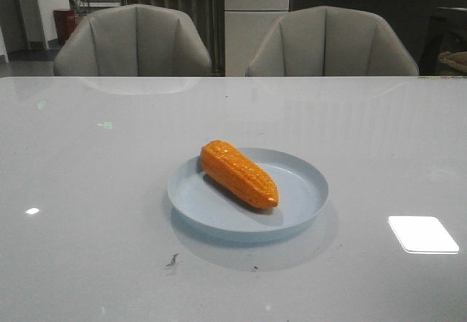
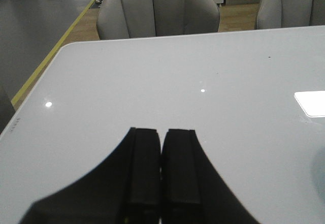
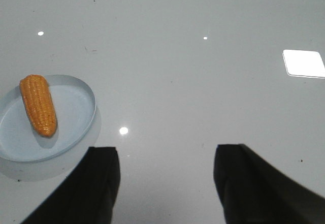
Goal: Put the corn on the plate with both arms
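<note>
On the pale blue plate (image 1: 303, 209) lies the orange corn (image 1: 238, 174), diagonally, its thick end over the rim. Neither arm appears in the front view. The left gripper (image 2: 162, 168) is pressed together and holds nothing; the right gripper (image 3: 165, 183) is spread wide, empty, its finger bases cut off by the frame edge.
</note>
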### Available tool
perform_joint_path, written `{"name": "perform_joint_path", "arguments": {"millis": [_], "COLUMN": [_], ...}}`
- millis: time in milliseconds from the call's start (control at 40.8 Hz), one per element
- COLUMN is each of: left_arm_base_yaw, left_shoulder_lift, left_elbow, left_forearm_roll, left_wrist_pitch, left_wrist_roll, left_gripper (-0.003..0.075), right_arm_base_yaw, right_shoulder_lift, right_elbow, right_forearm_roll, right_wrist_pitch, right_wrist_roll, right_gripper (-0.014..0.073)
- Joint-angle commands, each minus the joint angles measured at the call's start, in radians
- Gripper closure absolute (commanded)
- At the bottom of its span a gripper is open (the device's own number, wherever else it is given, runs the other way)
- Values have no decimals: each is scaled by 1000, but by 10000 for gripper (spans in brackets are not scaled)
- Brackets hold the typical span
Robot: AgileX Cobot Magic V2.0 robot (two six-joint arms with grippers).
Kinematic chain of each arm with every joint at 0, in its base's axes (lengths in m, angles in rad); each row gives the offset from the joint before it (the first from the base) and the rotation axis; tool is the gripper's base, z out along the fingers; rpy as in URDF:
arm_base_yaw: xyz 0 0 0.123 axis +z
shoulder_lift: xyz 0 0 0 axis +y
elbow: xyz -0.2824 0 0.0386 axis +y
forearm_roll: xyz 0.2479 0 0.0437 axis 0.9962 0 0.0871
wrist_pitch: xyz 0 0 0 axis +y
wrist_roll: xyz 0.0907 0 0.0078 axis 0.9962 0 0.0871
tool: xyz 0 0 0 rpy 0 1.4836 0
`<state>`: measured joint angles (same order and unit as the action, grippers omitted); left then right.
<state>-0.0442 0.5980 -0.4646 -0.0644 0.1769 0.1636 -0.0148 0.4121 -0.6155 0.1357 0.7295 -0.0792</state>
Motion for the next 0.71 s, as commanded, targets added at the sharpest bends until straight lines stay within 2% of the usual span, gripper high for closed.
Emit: {"name": "perform_joint_path", "arguments": {"millis": [0,196,490,588,686], "left_arm_base_yaw": [2,0,0,0,0], "left_shoulder_lift": [-55,-252,-564,-622,-622], "left_elbow": [13,239,514,509,514], "left_forearm_roll": [-9,-3,4,4,2], "left_wrist_pitch": [-122,-265,-252,-97,-57], "left_wrist_roll": [-1,-1,-1,-1,-1], "left_gripper": [627,627,627,627,627], "right_arm_base_yaw": [-5,-5,-5,-5,-5], "right_shoulder_lift": [5,5,5,5,5], "right_elbow": [-24,-24,-24,-24,-24], "right_forearm_roll": [8,8,8,8,8], "right_wrist_pitch": [-76,-73,-72,-72,-71], "right_wrist_roll": [-2,-2,-2,-2,-2], "right_gripper": [78,78,78,78,78]}}
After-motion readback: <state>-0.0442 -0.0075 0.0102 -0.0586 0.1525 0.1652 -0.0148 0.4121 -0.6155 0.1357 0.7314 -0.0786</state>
